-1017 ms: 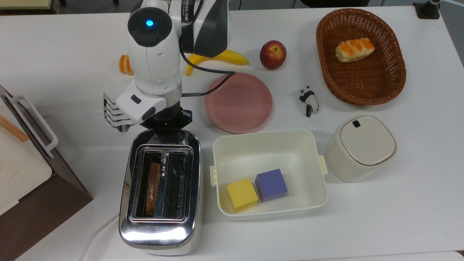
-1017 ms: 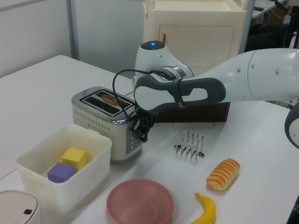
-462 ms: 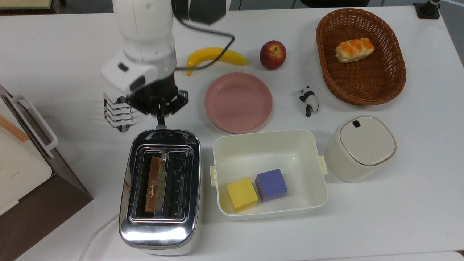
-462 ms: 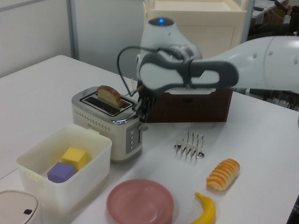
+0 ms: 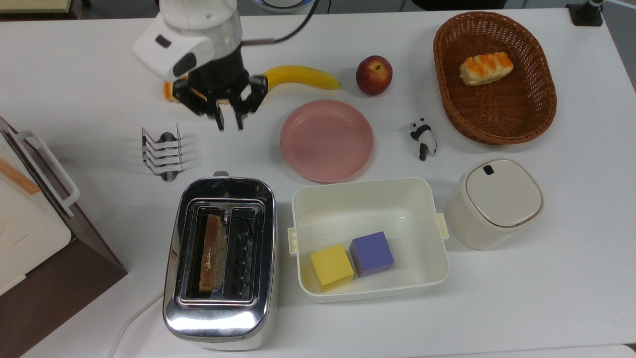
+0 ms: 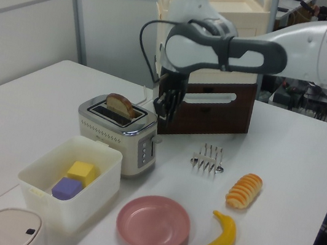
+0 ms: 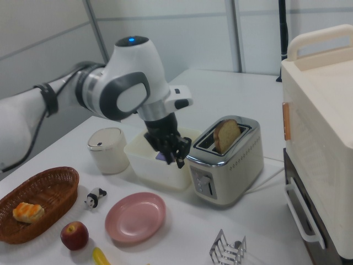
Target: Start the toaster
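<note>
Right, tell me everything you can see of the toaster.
The toaster is a shiny chrome two-slot model with a rounded rectangular body, standing upright on the white table. A slice of toast stands in one slot, poking above the top in the left view; the other slot is empty. One end face carries small buttons and a lever knob. A white cord leaves the opposite end. The white box sits close beside it. The gripper hangs apart from it, holding nothing.
</note>
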You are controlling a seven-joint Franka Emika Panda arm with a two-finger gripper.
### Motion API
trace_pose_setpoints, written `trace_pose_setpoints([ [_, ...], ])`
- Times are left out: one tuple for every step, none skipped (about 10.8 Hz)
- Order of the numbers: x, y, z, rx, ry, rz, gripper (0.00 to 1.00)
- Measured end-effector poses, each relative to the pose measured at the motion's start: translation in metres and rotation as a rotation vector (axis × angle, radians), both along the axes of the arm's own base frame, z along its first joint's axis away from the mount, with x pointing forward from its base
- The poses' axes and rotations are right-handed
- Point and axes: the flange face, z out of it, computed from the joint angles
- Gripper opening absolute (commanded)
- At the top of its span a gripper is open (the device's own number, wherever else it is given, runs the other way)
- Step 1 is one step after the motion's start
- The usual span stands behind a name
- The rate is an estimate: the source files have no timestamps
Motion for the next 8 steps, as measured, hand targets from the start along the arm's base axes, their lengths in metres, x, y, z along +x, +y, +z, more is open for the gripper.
trace_pose_setpoints([
  [-0.012,0.003,0.010,0.009,0.044,0.005,1.00],
  [-0.025,0.009,0.020,0.017,0.089,0.015,1.00],
  [-0.037,0.013,0.031,0.008,0.124,0.027,1.00],
  [-0.047,0.016,0.042,-0.003,0.145,0.035,1.00],
  [-0.054,0.016,0.049,-0.007,0.154,0.031,1.00],
  [-0.058,0.013,0.052,-0.017,0.153,0.006,1.00],
  [-0.060,0.011,0.053,-0.033,0.153,-0.016,1.00],
  [-0.060,0.010,0.053,-0.041,0.154,-0.028,1.00],
])
